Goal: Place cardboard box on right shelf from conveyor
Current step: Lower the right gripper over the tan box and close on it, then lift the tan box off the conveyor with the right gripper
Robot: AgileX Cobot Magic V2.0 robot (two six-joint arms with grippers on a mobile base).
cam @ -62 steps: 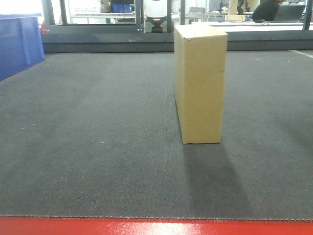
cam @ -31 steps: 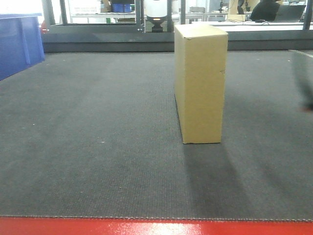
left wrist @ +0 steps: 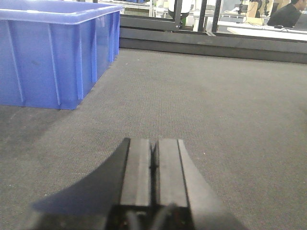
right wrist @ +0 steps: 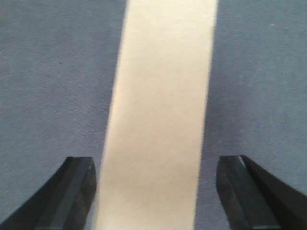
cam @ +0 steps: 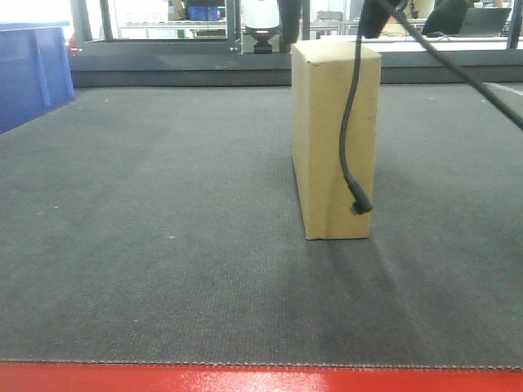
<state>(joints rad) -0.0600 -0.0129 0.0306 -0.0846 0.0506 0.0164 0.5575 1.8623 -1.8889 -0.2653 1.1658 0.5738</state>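
The cardboard box (cam: pixel 323 139) stands upright on the conveyor (cam: pixel 163 204), a tall tan slab right of centre. In the right wrist view I look down on its narrow top (right wrist: pixel 160 115). My right gripper (right wrist: pixel 156 162) is open, one finger on each side of the box top, with a gap to the cardboard on both sides. My left gripper (left wrist: pixel 153 143) is shut on nothing, low over the belt and away from the box. The right shelf is out of view.
A black cable (cam: pixel 350 147) from the right arm hangs in front of the box. A blue plastic bin (left wrist: pixel 53 52) sits on the belt at the left (cam: pixel 29 69). The conveyor's red front edge (cam: pixel 245 380) runs along the bottom. A dark frame rail crosses behind.
The right arm has come in over the box, and its cable now dangles across the box's front. The box has not moved.
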